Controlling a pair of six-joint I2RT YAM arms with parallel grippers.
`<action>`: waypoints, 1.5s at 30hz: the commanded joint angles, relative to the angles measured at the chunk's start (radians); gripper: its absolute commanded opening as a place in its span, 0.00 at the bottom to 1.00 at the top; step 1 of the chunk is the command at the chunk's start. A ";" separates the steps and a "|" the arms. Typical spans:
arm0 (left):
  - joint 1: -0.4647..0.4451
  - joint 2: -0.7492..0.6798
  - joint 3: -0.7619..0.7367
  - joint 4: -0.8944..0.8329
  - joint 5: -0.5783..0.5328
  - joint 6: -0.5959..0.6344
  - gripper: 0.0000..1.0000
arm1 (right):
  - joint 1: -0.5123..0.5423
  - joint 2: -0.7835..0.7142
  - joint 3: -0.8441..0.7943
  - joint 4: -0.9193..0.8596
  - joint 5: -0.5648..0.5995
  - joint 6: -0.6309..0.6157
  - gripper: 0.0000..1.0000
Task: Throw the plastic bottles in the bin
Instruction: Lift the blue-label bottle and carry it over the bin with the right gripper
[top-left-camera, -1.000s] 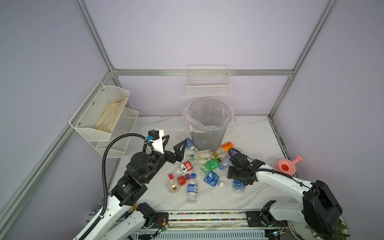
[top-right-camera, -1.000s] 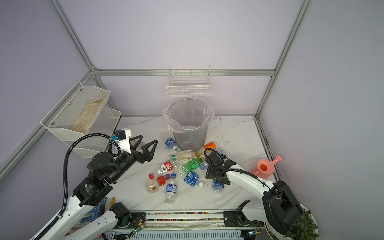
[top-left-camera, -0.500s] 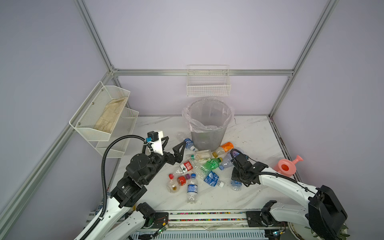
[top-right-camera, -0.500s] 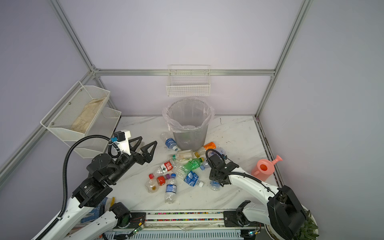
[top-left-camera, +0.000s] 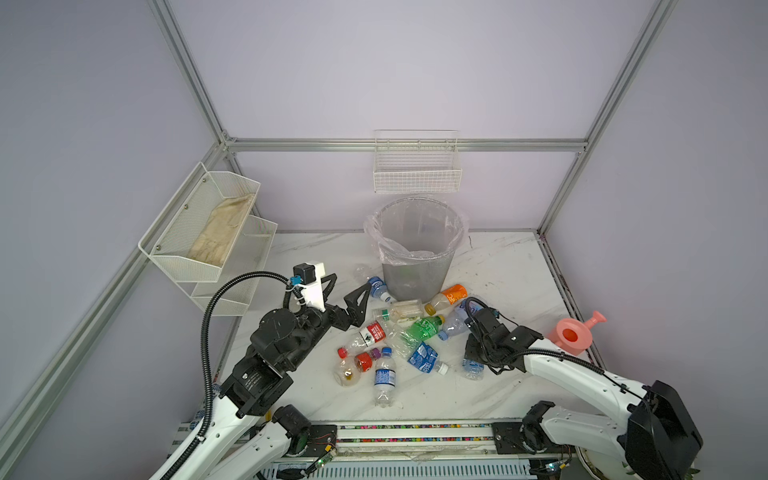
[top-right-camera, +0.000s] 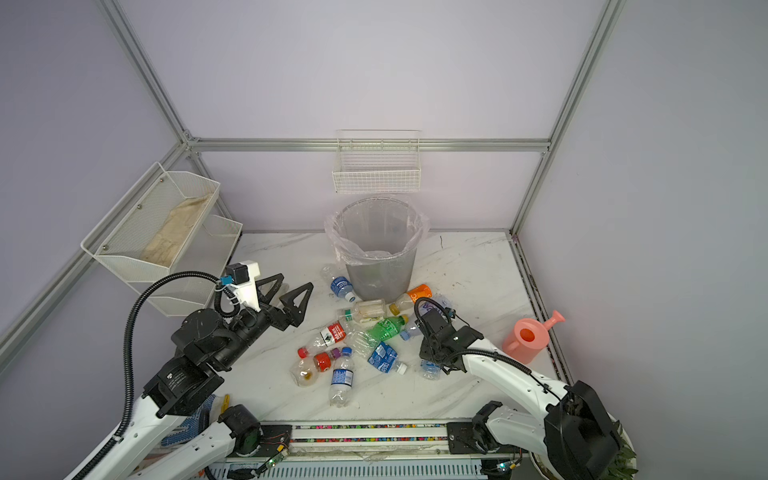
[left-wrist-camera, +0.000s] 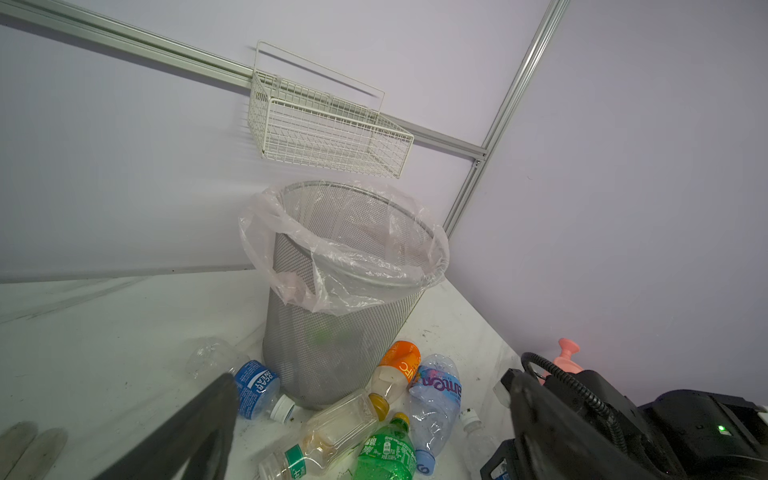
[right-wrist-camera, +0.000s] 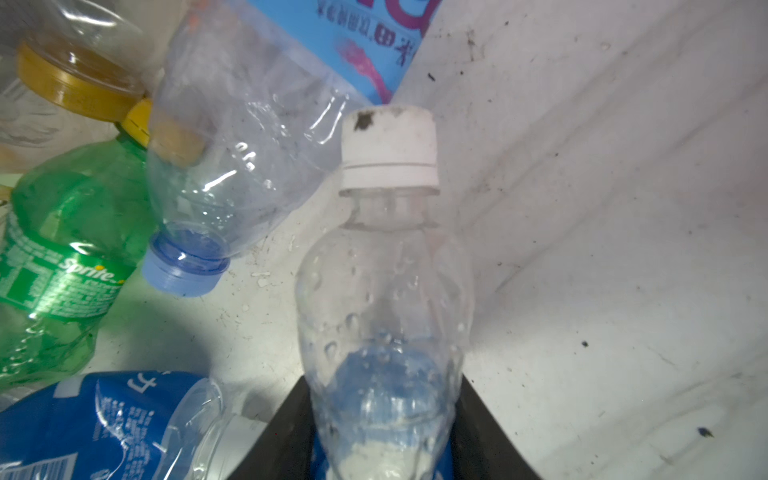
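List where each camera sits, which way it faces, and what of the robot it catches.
Top views: high above the robot's base, looking down at the table, bin, bottles, left arm and right arm; left gripper open.
Left wrist: on the left arm, facing the bin and wall basket; both own fingers and the right arm show.
Right wrist: looks along its own fingers at the white-capped bottle the right gripper grips.
Shared: both wrist views show the green bottle.

Round grey bin (top-left-camera: 415, 278): fine metal mesh, matt. Liner bag (left-wrist-camera: 332, 266): thin clear plastic, glossy, wrinkled. Clear white-capped plastic bottle (right-wrist-camera: 382, 291): thin, glossy, dimpled; cap matt, smudged. Green plastic bottle (top-left-camera: 420, 328): translucent, shiny. White marble-look bench (top-left-camera: 498, 266): smooth, scuffed, dirt-specked. Pink watering can (top-left-camera: 579, 345): matt plastic.
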 joint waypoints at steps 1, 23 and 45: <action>-0.007 -0.008 -0.044 0.018 -0.005 -0.023 1.00 | 0.013 -0.038 0.063 -0.070 0.067 0.008 0.00; -0.016 -0.062 -0.147 -0.004 -0.024 -0.101 0.99 | 0.025 -0.089 0.601 -0.016 0.200 -0.310 0.00; -0.087 -0.076 -0.238 -0.040 -0.075 -0.149 0.99 | 0.024 0.036 0.958 0.138 0.150 -0.460 0.08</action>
